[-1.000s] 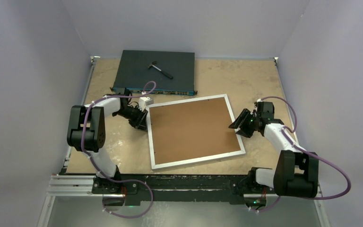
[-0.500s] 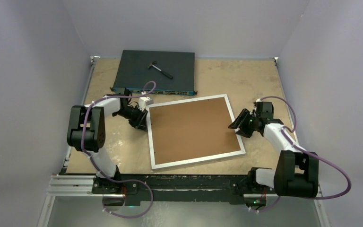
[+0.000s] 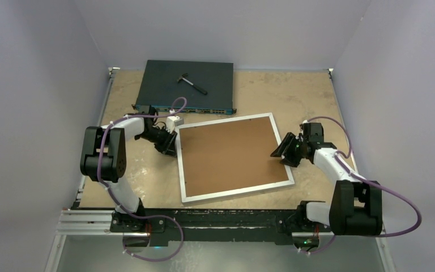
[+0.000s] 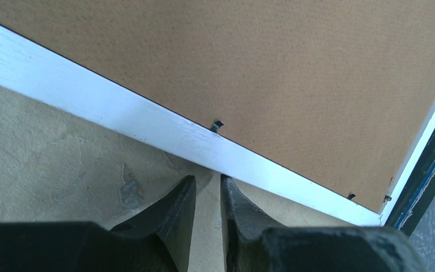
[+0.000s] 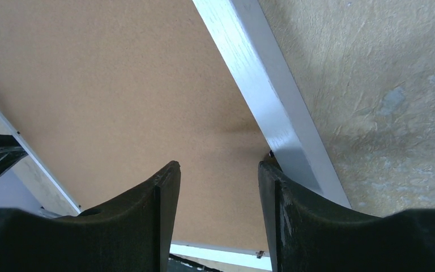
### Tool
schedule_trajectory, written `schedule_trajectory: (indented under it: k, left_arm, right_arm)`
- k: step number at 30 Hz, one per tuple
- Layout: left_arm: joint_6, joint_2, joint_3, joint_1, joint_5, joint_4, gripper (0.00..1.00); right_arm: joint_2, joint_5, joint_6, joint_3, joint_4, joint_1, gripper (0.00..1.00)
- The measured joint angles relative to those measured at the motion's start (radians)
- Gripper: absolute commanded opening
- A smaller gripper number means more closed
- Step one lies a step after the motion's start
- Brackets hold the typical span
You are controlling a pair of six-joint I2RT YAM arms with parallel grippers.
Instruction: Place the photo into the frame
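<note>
Frame [image 3: 238,191] lies flat near the middle of the table [image 3: 300,96], back side up, so you see its brown backing board [image 3: 229,154] filling the thin white border. Your left gripper [image 4: 208,180] sits low at the frame's left edge. Its fingers [image 4: 175,209] are only a narrow slit apart with nothing between them, and the tips are just short of the white border, in line with a small metal tab [image 4: 216,126] at the board's edge. Your right gripper [image 5: 218,164] is at the frame's right edge, leaning in over it, jaws moderately wide and gripping nothing. One finger hangs over the backing board and the other is at the inner edge of the border, where you cannot tell whether it touches. Beyond the frame's far left corner lies a dark network switch [image 3: 164,88], near the frame but apart from it, with a small hammer-like tool [image 3: 192,83] resting on top.
</note>
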Motion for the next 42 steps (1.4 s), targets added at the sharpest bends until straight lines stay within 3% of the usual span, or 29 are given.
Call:
schedule_trajectory:
  k: [11, 21, 31, 42]
  left_arm:
    - [0.000, -0.001, -0.003, 0.000, 0.003, 0.003, 0.20]
    - [0.000, -0.001, -0.003, 0.000, 0.007, 0.005, 0.20]
    - [0.000, -0.001, -0.003, 0.002, 0.010, 0.003, 0.19]
    - [0.001, -0.001, -0.003, 0.003, 0.012, 0.003, 0.19]
  right_arm:
    - [0.009, 0.000, 0.007, 0.012, -0.011, 0.006, 0.58]
    - [0.017, 0.069, -0.013, 0.227, -0.144, 0.009, 0.61]
    - [0.055, 0.109, -0.034, 0.124, -0.146, 0.009, 0.60]
    - [0.069, 0.116, -0.038, 0.119, -0.122, 0.009, 0.59]
